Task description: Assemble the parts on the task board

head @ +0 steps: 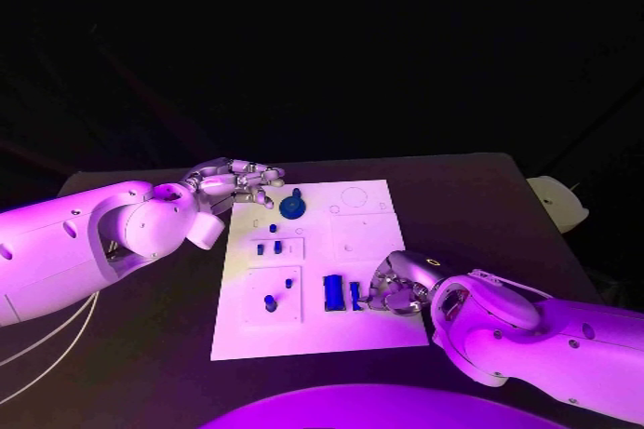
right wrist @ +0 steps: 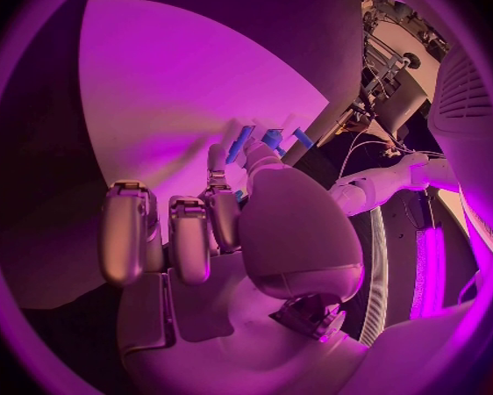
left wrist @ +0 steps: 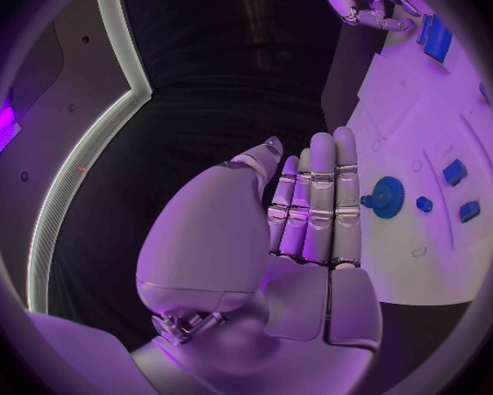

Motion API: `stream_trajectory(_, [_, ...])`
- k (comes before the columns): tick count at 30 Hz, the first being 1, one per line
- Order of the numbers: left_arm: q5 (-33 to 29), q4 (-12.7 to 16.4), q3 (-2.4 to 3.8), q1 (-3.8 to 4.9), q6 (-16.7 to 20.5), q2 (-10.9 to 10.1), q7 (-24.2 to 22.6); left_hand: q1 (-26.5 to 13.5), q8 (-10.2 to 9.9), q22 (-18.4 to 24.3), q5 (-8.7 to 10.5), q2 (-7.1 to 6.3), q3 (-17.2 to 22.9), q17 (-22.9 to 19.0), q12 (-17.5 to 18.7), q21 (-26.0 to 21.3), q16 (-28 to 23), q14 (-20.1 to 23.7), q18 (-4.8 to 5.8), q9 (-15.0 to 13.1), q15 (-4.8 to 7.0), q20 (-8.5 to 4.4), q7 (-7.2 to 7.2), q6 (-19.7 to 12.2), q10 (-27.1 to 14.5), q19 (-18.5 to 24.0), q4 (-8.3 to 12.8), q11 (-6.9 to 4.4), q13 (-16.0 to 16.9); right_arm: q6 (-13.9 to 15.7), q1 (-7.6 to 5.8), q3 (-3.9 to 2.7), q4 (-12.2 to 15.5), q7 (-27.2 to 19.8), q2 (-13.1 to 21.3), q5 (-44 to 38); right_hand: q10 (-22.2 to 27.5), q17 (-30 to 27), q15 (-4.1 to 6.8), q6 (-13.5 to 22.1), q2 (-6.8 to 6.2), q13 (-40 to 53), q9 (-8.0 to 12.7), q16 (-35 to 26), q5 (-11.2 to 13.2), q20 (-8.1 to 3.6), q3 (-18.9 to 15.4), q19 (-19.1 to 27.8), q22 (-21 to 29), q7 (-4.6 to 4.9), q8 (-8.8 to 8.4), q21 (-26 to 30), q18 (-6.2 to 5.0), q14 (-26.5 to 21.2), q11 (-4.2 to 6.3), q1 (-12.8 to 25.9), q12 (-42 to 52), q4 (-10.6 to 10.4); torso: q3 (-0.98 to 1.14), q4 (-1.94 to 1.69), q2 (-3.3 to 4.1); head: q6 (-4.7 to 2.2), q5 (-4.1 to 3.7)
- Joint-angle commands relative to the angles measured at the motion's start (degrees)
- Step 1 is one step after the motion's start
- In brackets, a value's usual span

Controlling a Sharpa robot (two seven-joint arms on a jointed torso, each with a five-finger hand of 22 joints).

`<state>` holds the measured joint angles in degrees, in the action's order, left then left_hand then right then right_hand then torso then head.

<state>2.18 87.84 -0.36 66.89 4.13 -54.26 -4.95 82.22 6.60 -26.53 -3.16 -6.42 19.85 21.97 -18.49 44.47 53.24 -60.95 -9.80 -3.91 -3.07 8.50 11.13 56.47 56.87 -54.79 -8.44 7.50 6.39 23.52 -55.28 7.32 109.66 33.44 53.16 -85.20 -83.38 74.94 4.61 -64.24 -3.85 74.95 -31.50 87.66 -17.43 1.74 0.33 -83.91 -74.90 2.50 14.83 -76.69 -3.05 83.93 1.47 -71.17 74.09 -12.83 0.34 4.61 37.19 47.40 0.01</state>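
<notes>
The white task board [head: 362, 331] lies in the middle of the black table. A blue gear [head: 294, 206] sits near its far left corner, also the gear [left wrist: 387, 196] in the left wrist view. My left hand [head: 239, 182] hovers at that corner beside the gear, fingers straight and holding nothing, as the left hand [left wrist: 312, 219] shows. Two upright blue bars, a long bar [head: 333, 292] and a short bar [head: 355, 294], stand near the board's front. My right hand [head: 389, 291] pinches the short bar [right wrist: 273, 138] between thumb and a finger, the other fingers curled.
Small blue pieces [head: 269, 248] sit in recesses at the board's left middle, and another blue piece [head: 270, 303] nearer the front. A pale object [head: 557, 201] lies at the table's right edge. Cables [head: 40, 345] hang off the left side.
</notes>
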Motion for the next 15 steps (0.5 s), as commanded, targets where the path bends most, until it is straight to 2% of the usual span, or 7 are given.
stream_trajectory(1, [-0.23, 0.17, 0.05, 0.02, -1.0, 0.07, -0.11, -0.36, 0.21, 0.06, -0.2, 0.07, -0.19, -0.08, -0.37, -0.16, -0.21, 0.23, -0.72, 0.09, -0.25, 0.08, 0.15, -0.42, -0.39, -0.3, -0.07, 0.04, 0.08, -2.45, 0.25, 0.01, 0.28, -0.94, 0.08, -0.37, -0.09, 10.05, 0.46, 0.13, 0.2, 4.13, -0.08, 0.1, 3.38, -0.33, 0.08, -1.86, -11.82, -0.16, 0.24, -0.22, 0.56, 5.04, 0.24, -1.7, 0.19, 0.92, 0.01, -0.01, 0.02, -0.09, -0.07])
stream_trajectory(4, [-0.13, 0.26, 0.05, 0.02, -0.98, 0.09, -0.26, -0.31, 0.22, 0.08, -0.2, 0.07, -0.17, -0.08, -0.39, -0.18, -0.21, 0.24, -0.72, 0.08, -0.25, 0.08, 0.14, -0.44, -0.42, -0.31, -0.03, 0.04, 0.09, -2.26, 0.36, 0.02, 0.28, -1.03, 0.1, -0.72, -0.09, 10.03, 0.46, 0.12, 0.26, 4.15, -0.08, 0.09, 4.49, -0.33, 0.09, -1.85, -11.81, -0.19, 0.24, -0.2, 0.56, 5.03, 0.26, -2.63, 0.19, 1.45, -0.01, -0.01, -0.03, -0.13, -0.13])
stream_trajectory(6, [-0.07, 0.36, 0.05, 0.01, -0.9, 0.12, -0.57, -0.24, 0.23, 0.1, -0.2, 0.06, -0.15, -0.08, -0.42, -0.2, -0.21, 0.24, -0.73, 0.08, -0.24, 0.08, 0.13, -0.45, -0.44, -0.33, 0.03, 0.03, 0.09, -0.91, 0.41, 0.01, 0.26, -1.5, 0.23, -0.72, -0.06, 9.94, 0.45, 0.11, 0.53, 4.1, -0.07, 0.04, 4.49, -0.33, 0.1, -1.81, -11.78, -0.15, 0.24, -0.07, 0.54, 5.01, 0.24, -2.57, 0.11, 1.32, -0.03, -0.03, -0.06, -0.08, -0.14])
stream_trajectory(8, [-0.04, 0.43, 0.05, 0.01, -0.72, 0.14, -0.97, -0.24, 0.23, 0.1, -0.2, 0.06, -0.15, -0.08, -0.42, -0.2, -0.21, 0.24, -0.73, 0.08, -0.24, 0.08, 0.13, -0.45, -0.44, -0.33, 0.03, 0.03, 0.09, 0.86, 0.43, 0.0, 0.22, -2.84, 0.48, 0.18, 0.05, 9.65, 0.36, 0.68, 0.88, 3.96, 0.13, -0.09, 3.73, -0.28, -0.02, -1.59, -11.62, 0.09, -0.17, 0.58, 0.42, 4.95, 0.08, -2.34, -0.12, 0.95, -0.08, 0.01, -0.15, -0.32, -0.1])
stream_trajectory(10, [-0.15, 0.57, 0.04, -0.01, 0.42, 0.24, -2.26, -0.51, 0.31, 0.18, -0.17, 0.01, -0.35, -0.08, -0.63, -0.32, -0.17, 0.23, -0.73, 0.05, -0.26, 0.12, 0.15, -0.43, -0.44, -0.39, -0.12, 0.04, 0.15, 2.95, 0.16, -0.06, -0.19, -8.72, 1.03, 5.74, 0.59, 7.85, -0.02, 2.14, 1.4, 3.29, 0.67, -0.95, 2.56, -0.06, -0.12, -0.75, -11.0, 0.74, -1.24, 3.06, -0.01, 4.54, -0.43, -2.31, -1.16, 0.47, -0.18, 0.05, -0.28, -0.74, -0.14])
stream_trajectory(13, [-0.94, 0.83, 0.04, -0.15, 1.9, 0.33, -4.03, -1.13, 0.46, 0.35, -0.15, -0.01, -0.77, -0.07, -1.0, -0.55, -0.08, 0.15, -0.72, 0.01, -0.3, 0.19, 0.14, -0.4, -0.43, -0.53, -0.51, 0.04, 0.26, 3.72, -0.68, -0.11, -1.13, -16.31, 1.41, 15.28, 2.96, 4.08, -0.63, 4.21, 2.45, 0.25, 1.52, -2.95, 1.62, 0.42, 0.68, 1.12, -9.63, 1.68, -2.83, 8.42, -0.94, 3.63, -1.21, -4.43, -5.77, 1.1, -0.44, 0.15, -0.62, -1.13, -0.06])
stream_trajectory(15, [-1.57, 0.87, 0.04, -0.3, 3.07, 0.48, -5.4, -1.3, 0.53, 0.42, -0.15, 0.02, -0.91, -0.06, -1.16, -0.63, -0.03, 0.1, -0.73, 0.0, -0.3, 0.2, 0.12, -0.37, -0.4, -0.6, -0.63, 0.03, 0.31, 3.84, -1.55, -0.13, -2.0, -21.97, 1.68, 22.48, 3.77, 2.89, -0.91, 4.62, 2.48, -0.76, 1.83, -3.65, 1.53, 0.7, 0.65, 1.81, -9.14, 2.01, -3.3, 10.33, -1.25, 3.35, -1.53, -4.98, -7.26, 1.34, -0.61, 0.16, -0.94, -1.52, -0.1])
